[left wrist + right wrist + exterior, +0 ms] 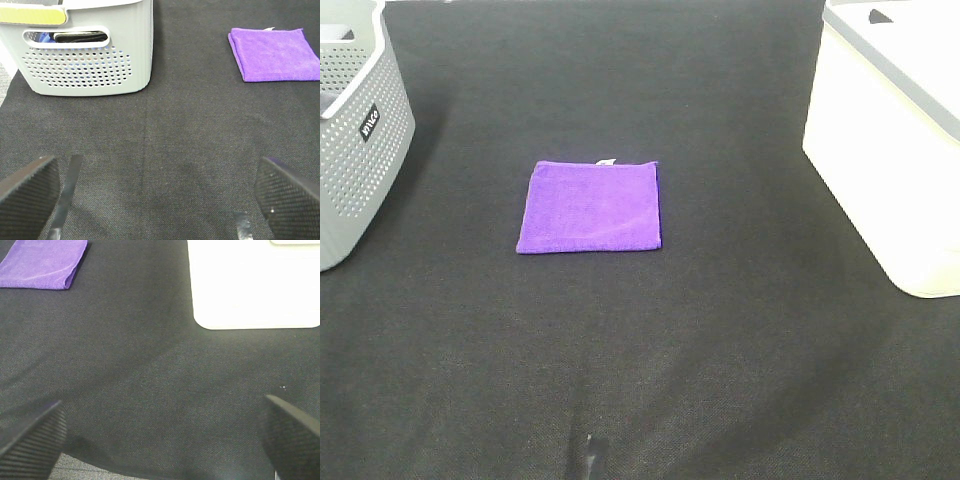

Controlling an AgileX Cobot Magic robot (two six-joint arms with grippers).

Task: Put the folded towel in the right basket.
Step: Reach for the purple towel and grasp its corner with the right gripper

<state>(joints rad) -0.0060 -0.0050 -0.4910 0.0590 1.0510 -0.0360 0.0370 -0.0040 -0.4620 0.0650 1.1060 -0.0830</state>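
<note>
Towel [589, 207] folded on black mat [720, 350], grey basket [350, 190] label [369, 122] unreadable, left jaws, right jaws apart

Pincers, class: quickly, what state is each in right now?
Left pincer: open, empty.
Right pincer: open, empty.

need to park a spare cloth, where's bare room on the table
Bare: the wide strip of black cloth tabletop nearer the camera than the purple folded towel, and the gaps between it and the grey perforated plastic basket and the white plastic basket. Nowhere crowded.
</note>
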